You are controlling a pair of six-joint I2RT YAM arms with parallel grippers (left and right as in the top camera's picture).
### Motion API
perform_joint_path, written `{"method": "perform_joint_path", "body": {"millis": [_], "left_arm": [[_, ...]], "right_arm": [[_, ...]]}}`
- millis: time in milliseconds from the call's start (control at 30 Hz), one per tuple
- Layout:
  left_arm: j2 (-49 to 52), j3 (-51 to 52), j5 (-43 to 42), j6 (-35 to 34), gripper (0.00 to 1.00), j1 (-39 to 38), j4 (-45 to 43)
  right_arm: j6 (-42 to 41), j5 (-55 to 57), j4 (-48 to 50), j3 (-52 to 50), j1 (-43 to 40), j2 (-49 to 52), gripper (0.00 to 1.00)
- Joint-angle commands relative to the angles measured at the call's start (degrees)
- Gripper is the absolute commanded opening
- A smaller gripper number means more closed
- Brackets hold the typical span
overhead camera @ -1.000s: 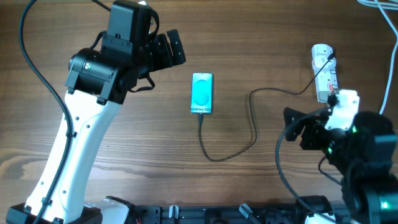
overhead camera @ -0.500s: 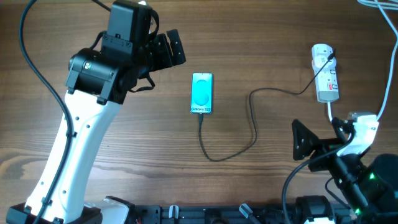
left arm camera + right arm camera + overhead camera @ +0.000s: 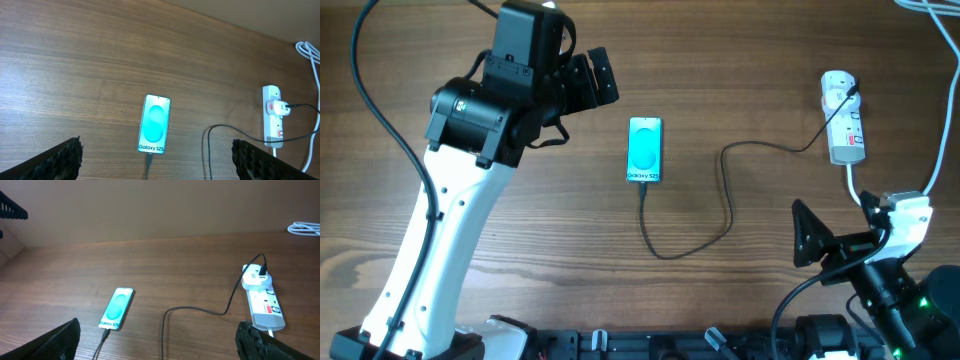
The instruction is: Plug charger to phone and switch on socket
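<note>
Obs., bench side.

- Phone [image 3: 644,150] lies flat, screen up and lit, mid-table [image 3: 560,280]. Its port end faces the arms' bases, so the lead reaches it from the near side.
- Charger [image 3: 729,205] looks seated in the phone's lower edge. The cable runs off in a slack loop, which puts no pull on the joint, then goes up to the white adapter [image 3: 276,107] in the socket [image 3: 846,135].
- Socket sits at the far right, within the right arm's reach. The red mark [image 3: 270,309] is probably the switch; I cannot tell whether it is on.
- Left gripper [image 3: 592,82]: fingers spread, holding nothing, hovering up-left of the phone and apart from it. It is out of the way of the cable.
- Right gripper [image 3: 820,238]: fingers spread, empty, below the socket and not touching it.

Judgement: plugging is done, and the switch press falls to the right arm.
</note>
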State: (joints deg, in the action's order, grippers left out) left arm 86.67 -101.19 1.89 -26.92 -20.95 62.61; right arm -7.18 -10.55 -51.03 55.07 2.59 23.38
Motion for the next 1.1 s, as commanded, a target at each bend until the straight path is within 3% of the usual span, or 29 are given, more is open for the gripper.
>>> {"method": "perform_joint_path", "body": {"millis": [0,700,1067], "left_arm": [[-0.04,0.37,0.76,-0.55,1.00,0.17,-0.15],[-0.04,0.37,0.79,-0.55,1.00,0.17,-0.15],[-0.04,0.35,0.79,-0.52,1.00,0.17,-0.15]], "right_arm": [[1.20,-1.20,0.44,-0.44,0.35,-1.03,1.00],[5.64,-0.87,1.92,-2.73,0.46,-2.89,1.00],[3.89,-1.84,35.19,-33.29,0.90,-19.41,1.00]]}}
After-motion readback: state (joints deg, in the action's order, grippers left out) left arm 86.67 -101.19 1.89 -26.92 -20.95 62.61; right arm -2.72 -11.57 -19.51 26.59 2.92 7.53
